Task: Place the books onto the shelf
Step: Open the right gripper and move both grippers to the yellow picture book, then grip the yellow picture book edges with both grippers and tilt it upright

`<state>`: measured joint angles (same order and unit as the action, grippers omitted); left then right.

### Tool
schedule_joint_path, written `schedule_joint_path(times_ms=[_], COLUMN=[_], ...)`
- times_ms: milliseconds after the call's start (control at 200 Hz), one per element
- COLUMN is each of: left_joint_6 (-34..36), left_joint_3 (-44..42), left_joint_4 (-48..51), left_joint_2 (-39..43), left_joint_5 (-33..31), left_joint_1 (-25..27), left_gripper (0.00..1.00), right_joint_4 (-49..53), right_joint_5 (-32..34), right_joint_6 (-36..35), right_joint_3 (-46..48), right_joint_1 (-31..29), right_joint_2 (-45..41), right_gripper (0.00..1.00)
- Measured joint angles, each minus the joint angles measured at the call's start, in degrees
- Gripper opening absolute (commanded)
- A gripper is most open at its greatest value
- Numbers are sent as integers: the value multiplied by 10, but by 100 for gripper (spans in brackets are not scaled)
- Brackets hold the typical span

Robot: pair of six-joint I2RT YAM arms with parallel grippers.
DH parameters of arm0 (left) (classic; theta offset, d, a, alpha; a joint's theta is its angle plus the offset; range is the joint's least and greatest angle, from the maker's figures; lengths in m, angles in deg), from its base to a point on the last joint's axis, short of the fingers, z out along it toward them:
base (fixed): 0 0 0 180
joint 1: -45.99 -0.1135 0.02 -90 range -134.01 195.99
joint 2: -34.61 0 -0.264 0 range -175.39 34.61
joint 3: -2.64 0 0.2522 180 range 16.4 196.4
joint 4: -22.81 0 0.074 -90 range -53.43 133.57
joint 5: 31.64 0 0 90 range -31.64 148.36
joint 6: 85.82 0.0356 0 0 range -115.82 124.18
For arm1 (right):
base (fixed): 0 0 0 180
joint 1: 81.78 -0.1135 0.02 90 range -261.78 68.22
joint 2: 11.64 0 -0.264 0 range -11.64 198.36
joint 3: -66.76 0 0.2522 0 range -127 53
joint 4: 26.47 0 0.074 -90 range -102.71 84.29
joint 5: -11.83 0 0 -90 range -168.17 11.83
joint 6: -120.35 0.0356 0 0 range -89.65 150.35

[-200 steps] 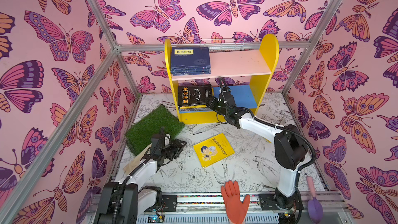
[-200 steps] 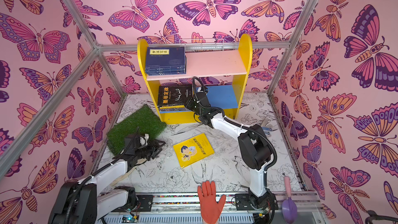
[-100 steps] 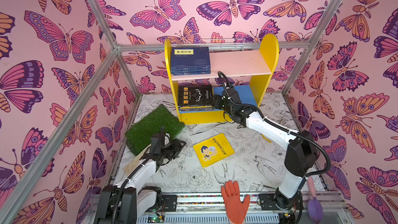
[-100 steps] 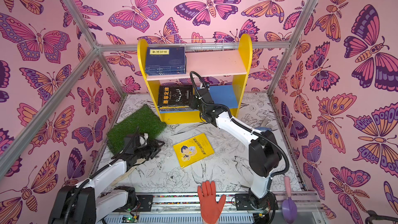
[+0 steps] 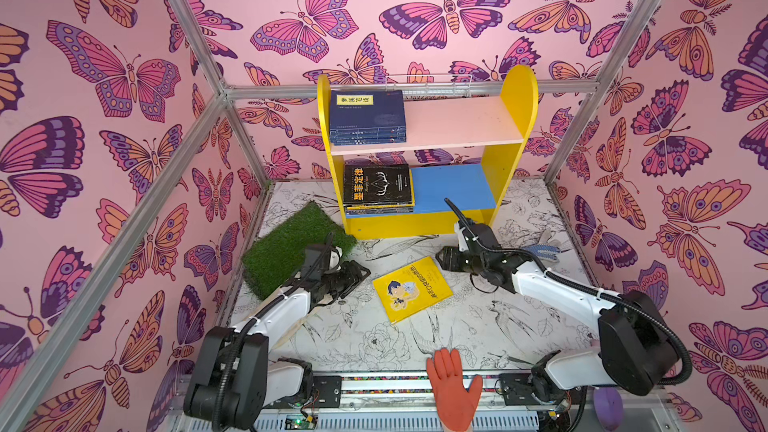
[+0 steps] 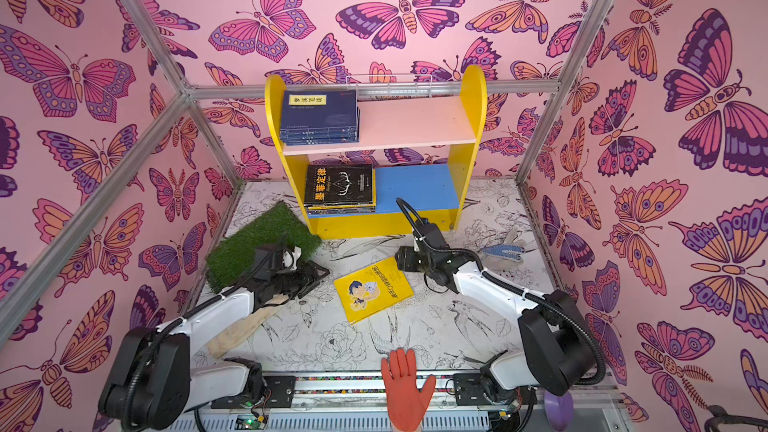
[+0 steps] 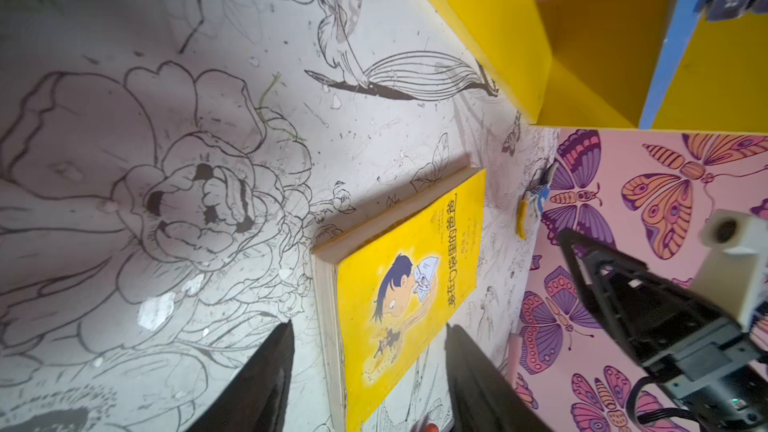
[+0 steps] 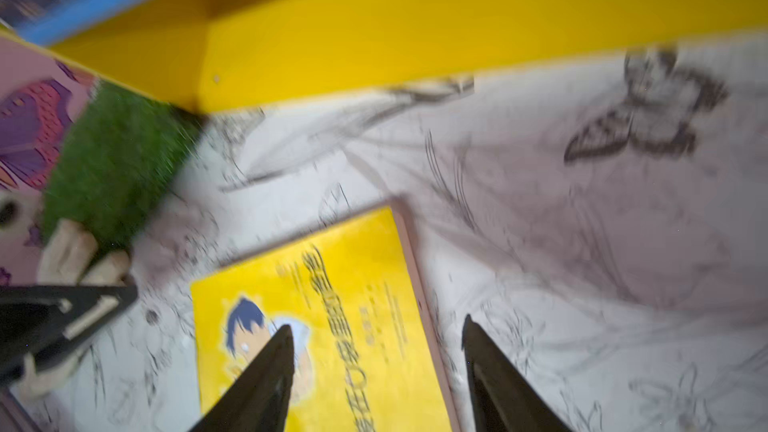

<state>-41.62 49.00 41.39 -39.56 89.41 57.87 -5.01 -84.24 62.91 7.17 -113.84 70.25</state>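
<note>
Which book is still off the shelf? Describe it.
Find the yellow two-tier shelf at the back wall. One book lies flat on the patterned floor before it. Its cover is bright yellow with a cartoon boy; the shelved neighbours are a navy stack and a black-topped stack.

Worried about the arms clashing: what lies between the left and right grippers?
The yellow cartoon-boy book, flat on the table, lies between the left gripper and the right gripper. Both top views show it.

arms (image 5: pixel 557 290): white shells, black joints | cables (image 5: pixel 686 357): black ribbed hose | tool fingers (image 8: pixel 257 384): black, tapered
</note>
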Motion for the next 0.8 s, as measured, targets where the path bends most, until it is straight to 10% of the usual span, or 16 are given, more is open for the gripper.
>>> schedule_joint_path(times_ms=[801], left_joint_6=[124], left_joint_3=[117], left_joint_4=[151], left_joint_2=[-177], left_joint_5=[3], left_joint_1=[113], left_gripper=[46], right_joint_4=[-33], right_joint_5=[-193], right_joint_6=[-37], right_joint_3=[0], right_joint_1=[28], right_joint_2=[125], right_gripper=[51])
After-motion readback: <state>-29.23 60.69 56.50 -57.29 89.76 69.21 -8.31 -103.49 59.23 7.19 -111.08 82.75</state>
